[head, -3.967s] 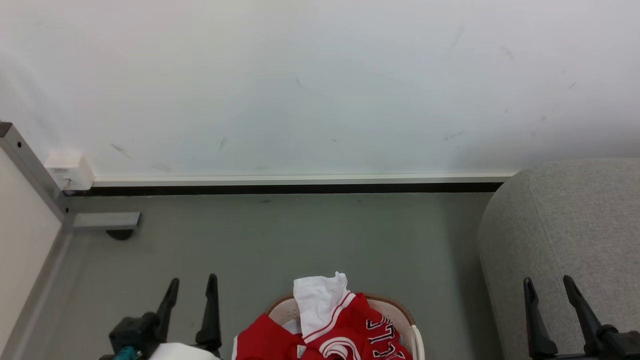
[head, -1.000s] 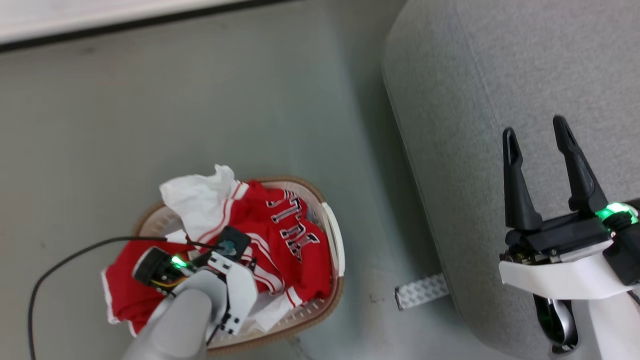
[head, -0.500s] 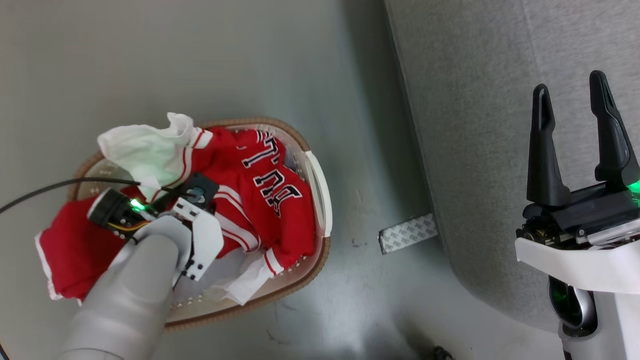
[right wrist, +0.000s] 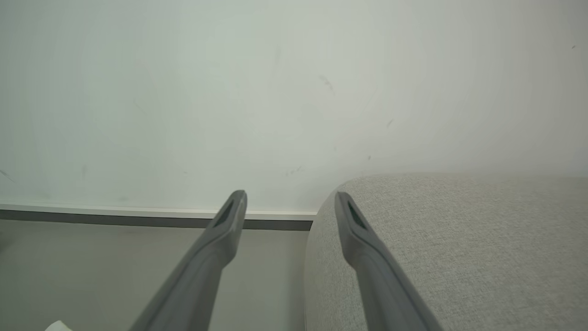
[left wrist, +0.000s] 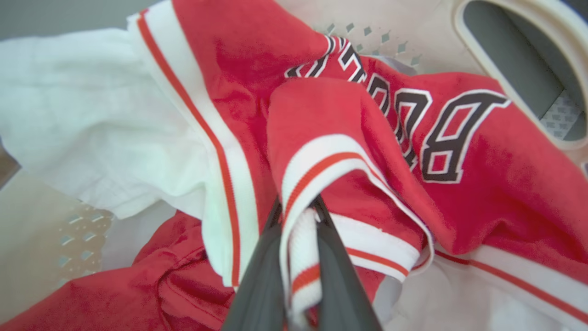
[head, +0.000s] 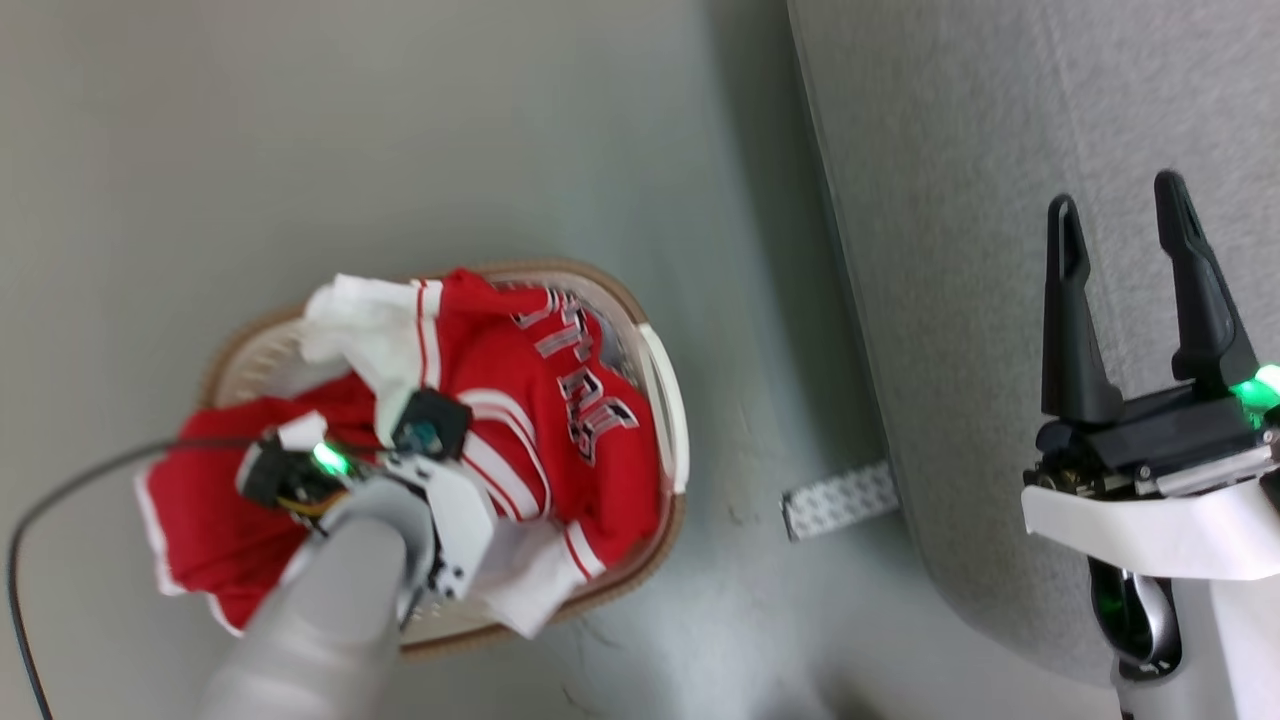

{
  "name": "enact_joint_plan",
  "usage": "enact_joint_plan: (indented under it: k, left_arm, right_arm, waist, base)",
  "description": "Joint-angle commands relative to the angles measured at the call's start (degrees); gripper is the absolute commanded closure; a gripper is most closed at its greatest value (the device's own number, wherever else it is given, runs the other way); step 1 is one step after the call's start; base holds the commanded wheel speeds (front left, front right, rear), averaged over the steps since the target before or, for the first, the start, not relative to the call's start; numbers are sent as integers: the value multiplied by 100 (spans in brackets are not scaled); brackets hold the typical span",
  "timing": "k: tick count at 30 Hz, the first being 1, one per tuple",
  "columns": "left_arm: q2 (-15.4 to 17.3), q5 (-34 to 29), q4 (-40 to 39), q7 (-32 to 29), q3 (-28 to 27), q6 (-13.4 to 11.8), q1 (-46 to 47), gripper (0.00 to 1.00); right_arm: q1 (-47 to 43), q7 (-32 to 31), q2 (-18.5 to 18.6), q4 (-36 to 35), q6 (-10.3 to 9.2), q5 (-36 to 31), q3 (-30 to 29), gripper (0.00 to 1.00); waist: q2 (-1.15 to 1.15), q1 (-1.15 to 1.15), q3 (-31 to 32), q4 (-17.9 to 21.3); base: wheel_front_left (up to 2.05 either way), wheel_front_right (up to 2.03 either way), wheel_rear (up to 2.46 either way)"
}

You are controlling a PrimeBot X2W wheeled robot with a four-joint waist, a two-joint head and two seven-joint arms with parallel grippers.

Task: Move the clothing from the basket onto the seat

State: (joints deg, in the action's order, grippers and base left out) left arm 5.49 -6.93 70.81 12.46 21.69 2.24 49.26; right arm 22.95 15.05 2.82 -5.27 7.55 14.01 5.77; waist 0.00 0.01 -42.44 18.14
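Observation:
The clothing (head: 560,430), red with white-and-red striped trim and a white part, is heaped in the cream basket (head: 664,400) on the floor, with one red piece hanging over the basket's left rim. My left gripper (left wrist: 296,202) points down into the heap and is shut on a fold of striped trim; black "BULLS" lettering on the clothing (left wrist: 482,184) lies just right of it. In the head view my left wrist covers its fingers. My right gripper (head: 1115,195) stands open and empty over the grey seat (head: 1000,150), well right of the basket.
A patterned grey-white strip (head: 838,498) lies on the floor at the seat's base. A black cable (head: 60,490) loops left of my left arm. The right wrist view has a white wall with a dark baseboard (right wrist: 138,220) beside the seat (right wrist: 436,239).
My left gripper has closed on the striped trim, and the clothing is bunched up around it. The head camera has shifted a little. The right gripper stays open.

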Motion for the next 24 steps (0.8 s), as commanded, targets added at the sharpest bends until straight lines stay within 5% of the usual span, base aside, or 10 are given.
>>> enact_joint_plan:
  k: [1,15,24]
  left_arm:
    - [-38,70,12,80,-3,13,-148,100]
    - [-256,940,-1113,272,78,308,-1653,100]
    - [-254,1399,-2294,127,174,309,-2268,100]
  right_arm:
    - [-123,19,12,65,-12,-37,-39,0]
    - [-1355,19,14,700,-12,-253,-267,0]
    - [-2091,19,12,895,-12,-323,-446,0]
  waist:
    - [0,-1,483,-233]
    - [0,-1,3007,-880]
    - [0,-1,3991,-1138]
  base:
    - [0,0,0]
    - [0,0,0]
    - [0,0,0]
